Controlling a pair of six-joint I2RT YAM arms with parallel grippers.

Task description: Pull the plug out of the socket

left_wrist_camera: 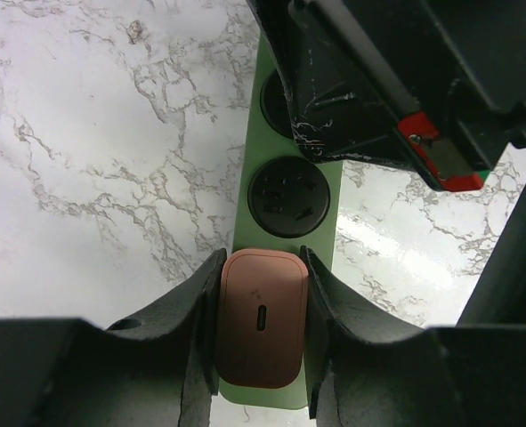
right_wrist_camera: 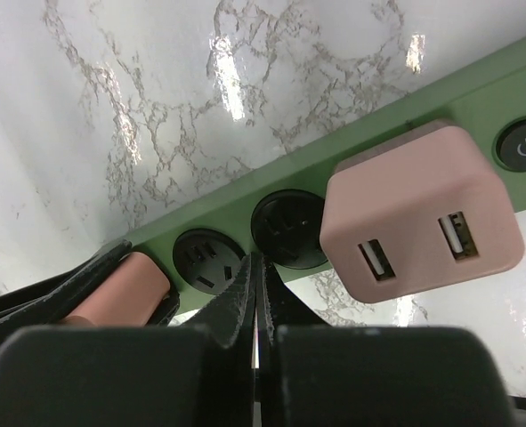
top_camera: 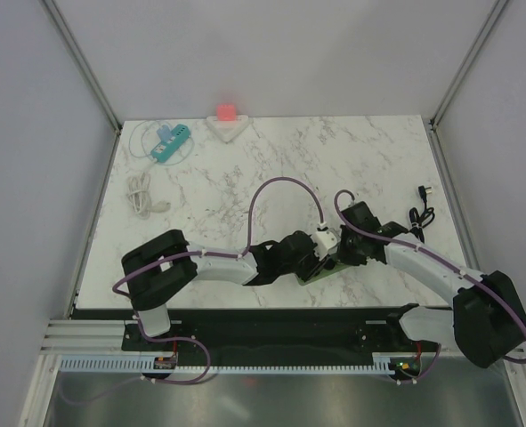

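The left tool (left_wrist_camera: 263, 260) is clamped on a pink rounded plastic plug (left_wrist_camera: 261, 320), one finger on each side. The plug sits at the end of a long green plastic power strip (right_wrist_camera: 378, 132) on the white marble desk (left_wrist_camera: 111, 133). The right tool (right_wrist_camera: 255, 267), closed on nothing, is over the strip's middle, beside a pink two-port charger block (right_wrist_camera: 423, 213).

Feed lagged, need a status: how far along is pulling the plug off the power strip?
Done: left claw shut on the pink plug; right claw, shut, down by the green power strip. In hand: the pull itself. Left: the plug looks seated against the strip, so it is not out yet.
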